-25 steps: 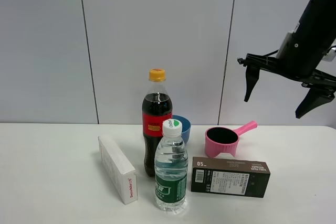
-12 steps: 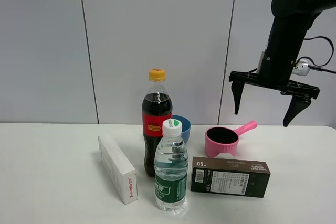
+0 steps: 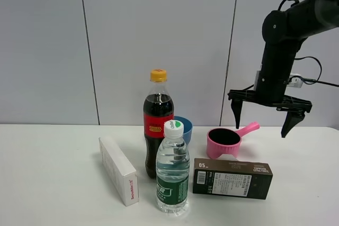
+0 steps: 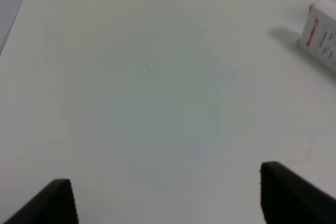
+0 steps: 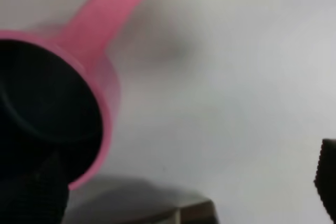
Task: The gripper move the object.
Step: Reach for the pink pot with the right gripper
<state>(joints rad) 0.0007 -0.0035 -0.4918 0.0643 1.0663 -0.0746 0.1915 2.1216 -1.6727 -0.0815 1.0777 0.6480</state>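
The pink scoop cup (image 3: 224,142) with a dark inside stands on the white table (image 3: 53,183), its handle pointing right and back. My right gripper (image 3: 261,126) is open wide and hangs just above the handle, one finger on each side of it, not touching. In the right wrist view the cup (image 5: 86,85) fills one side and the gripper (image 5: 178,187) is open above the table. My left gripper (image 4: 168,203) is open and empty over bare table; it is out of the exterior high view.
A cola bottle (image 3: 158,125), a water bottle (image 3: 172,168) and a blue bowl (image 3: 185,128) stand left of the cup. A dark box (image 3: 232,178) lies in front of it. A white box (image 3: 118,170) lies further left and also shows in the left wrist view (image 4: 321,38).
My right arm has come down and to the left, from high at the right edge to just above the cup's handle. The gripper stays open. Nothing on the table has moved.
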